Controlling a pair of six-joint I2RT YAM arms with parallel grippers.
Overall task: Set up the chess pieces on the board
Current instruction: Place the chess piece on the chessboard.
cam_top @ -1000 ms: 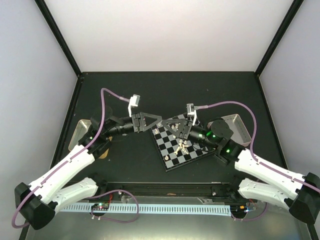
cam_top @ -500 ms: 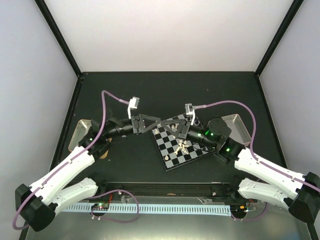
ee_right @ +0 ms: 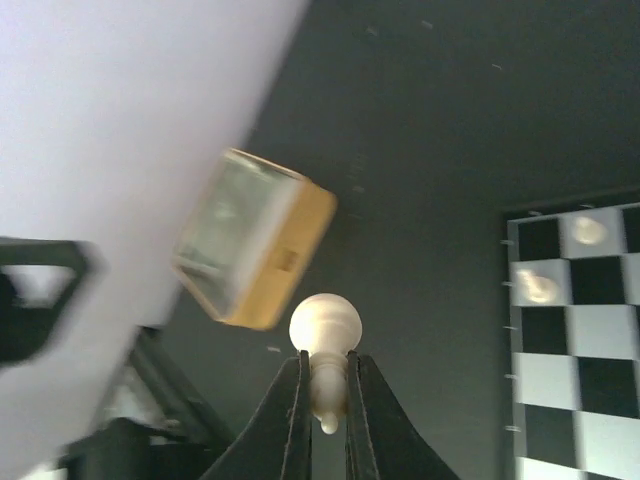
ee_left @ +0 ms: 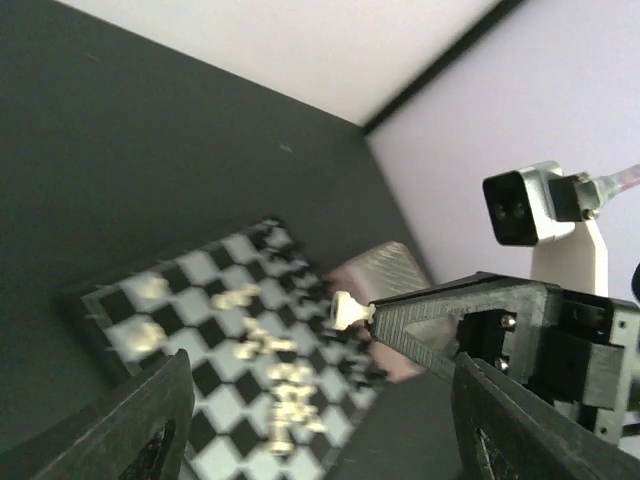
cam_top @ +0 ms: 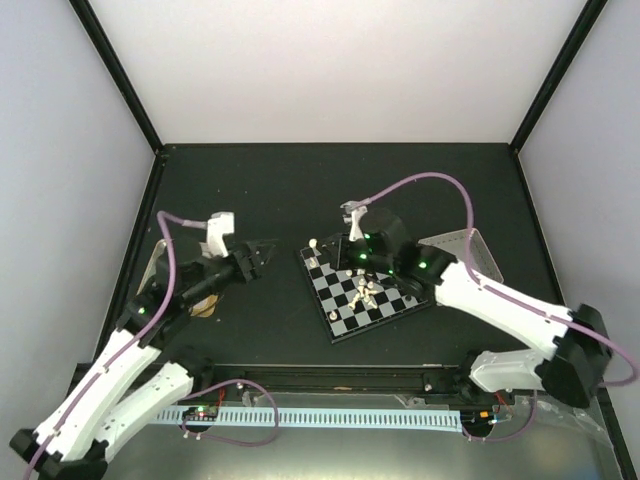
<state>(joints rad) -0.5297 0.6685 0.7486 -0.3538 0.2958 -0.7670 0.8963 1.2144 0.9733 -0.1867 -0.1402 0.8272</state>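
R arm (cam_top: 445, 285) over board (cam_top: 343, 316) far corner, pieces (cam_top: 362, 293) crowd ctr

Overhead looks down; wrist views close; board (cam_top: 347, 316) shared.

The board (cam_top: 345, 320) sits askew on the table (cam_top: 300, 180), right of centre. Pieces (cam_top: 362, 292) lie bunched on its middle, with a few more on its far squares. One pawn (cam_top: 313, 242) hangs by the board's far-left corner, pinched in the right gripper (cam_top: 319, 245). The left gripper (cam_top: 262, 255) is left of the board, apart from it. The left tray (cam_top: 150, 268) lies at the table's left edge; the right tray (cam_top: 476, 250) lies right of the board.
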